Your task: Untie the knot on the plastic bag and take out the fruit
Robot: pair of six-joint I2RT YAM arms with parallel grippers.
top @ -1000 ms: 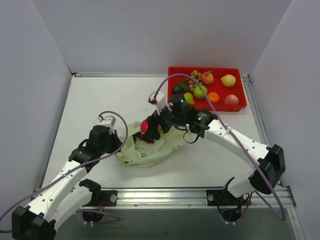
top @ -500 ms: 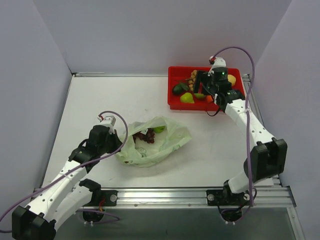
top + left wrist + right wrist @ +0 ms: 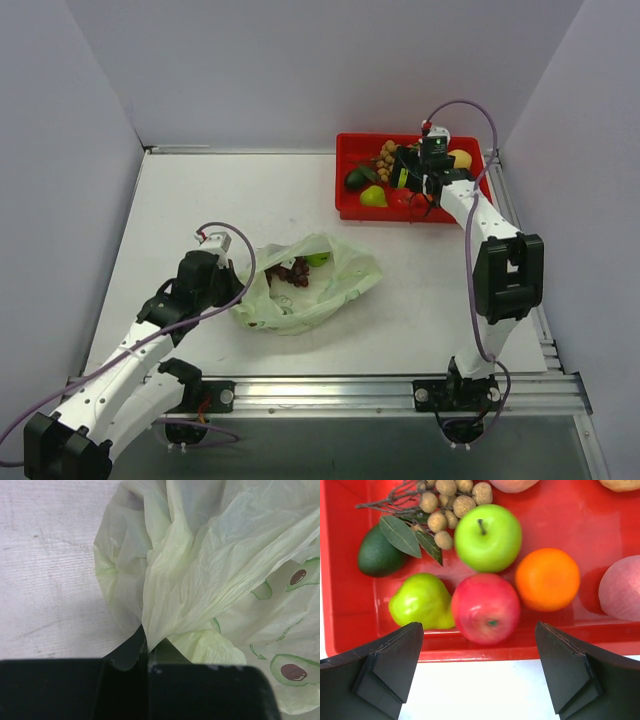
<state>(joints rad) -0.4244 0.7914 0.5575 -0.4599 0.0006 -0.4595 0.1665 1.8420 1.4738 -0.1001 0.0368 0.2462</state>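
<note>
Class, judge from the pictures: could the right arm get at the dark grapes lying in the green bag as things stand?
Probably yes. The plastic bag lies open with the grapes uncovered, the left hand pins only its left edge, and the right hand is open and empty.

Pale green plastic bag (image 3: 210, 570), avocado print — red tray (image 3: 560, 515), red apple (image 3: 485, 608)

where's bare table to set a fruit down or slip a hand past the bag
Bare table lies between the plastic bag and the back wall, and again between bag and red tray. The tray's near-left part is crowded with red apple, pear, green apple and orange.
</note>
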